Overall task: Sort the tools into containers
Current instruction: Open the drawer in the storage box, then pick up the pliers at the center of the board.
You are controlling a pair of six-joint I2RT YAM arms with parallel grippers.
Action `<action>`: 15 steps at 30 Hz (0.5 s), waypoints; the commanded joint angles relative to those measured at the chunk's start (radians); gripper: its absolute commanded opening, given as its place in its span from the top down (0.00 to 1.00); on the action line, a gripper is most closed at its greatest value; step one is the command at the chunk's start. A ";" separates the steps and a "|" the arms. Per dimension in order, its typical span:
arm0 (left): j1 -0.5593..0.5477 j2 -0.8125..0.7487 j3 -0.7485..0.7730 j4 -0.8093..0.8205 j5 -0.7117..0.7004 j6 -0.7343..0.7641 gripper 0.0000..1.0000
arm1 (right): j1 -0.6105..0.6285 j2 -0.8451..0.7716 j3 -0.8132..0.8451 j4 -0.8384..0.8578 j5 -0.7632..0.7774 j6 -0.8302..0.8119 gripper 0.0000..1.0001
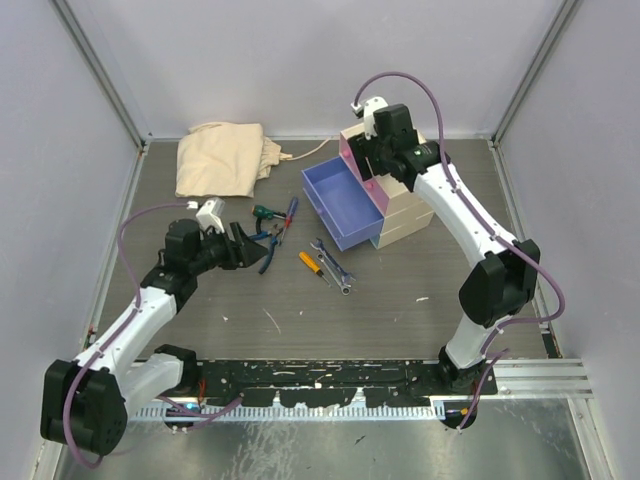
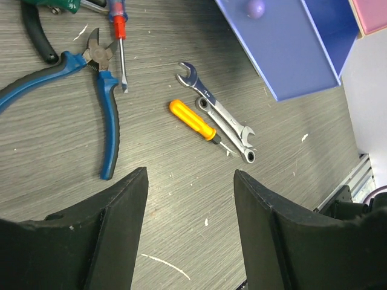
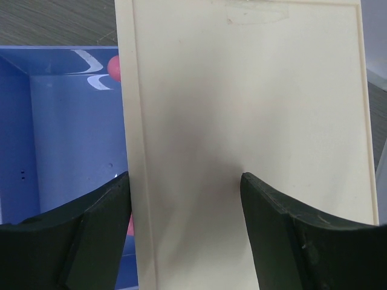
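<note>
The cream chest [image 1: 410,205] sits at the upper right of the top view, boxy with a smooth, matte plastic top. Its blue drawer [image 1: 330,215] is pulled far out toward the middle of the table [image 1: 400,300]. All I can see inside is glossy blue floor and walls, and it has a round knob [image 2: 255,8] on its front. Above it the pink drawer [image 1: 352,160] is shut, so I cannot make out what is inside.

The right gripper [image 3: 184,178] hangs over the chest's top with its dark jaws spread wide and nothing between them.

The tools all lie on the grey wood-grain tabletop left of the drawers:
- the orange-handled screwdriver [image 2: 192,121] lies beside two silver spanners [image 2: 219,113], which lie nearly parallel and overlap;
- the blue-handled pliers [image 2: 109,115], with rubbery grips, sprawl open at the left of the left wrist view;
- a red-and-blue screwdriver [image 2: 119,24] lies by the pliers' head;
- a green handle [image 2: 57,5] and a black-handled tool [image 2: 37,41] show at the upper left corner.

The left gripper [image 2: 190,175] hovers over bare table just below the pliers, its jaws well apart and gripping nothing.

A crumpled beige cloth [image 1: 222,158] lies at the top view's upper left.
</note>
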 commanded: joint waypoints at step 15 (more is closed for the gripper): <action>0.008 -0.033 0.195 -0.284 -0.257 0.023 0.33 | -0.030 -0.287 -0.088 0.201 -0.147 0.123 0.17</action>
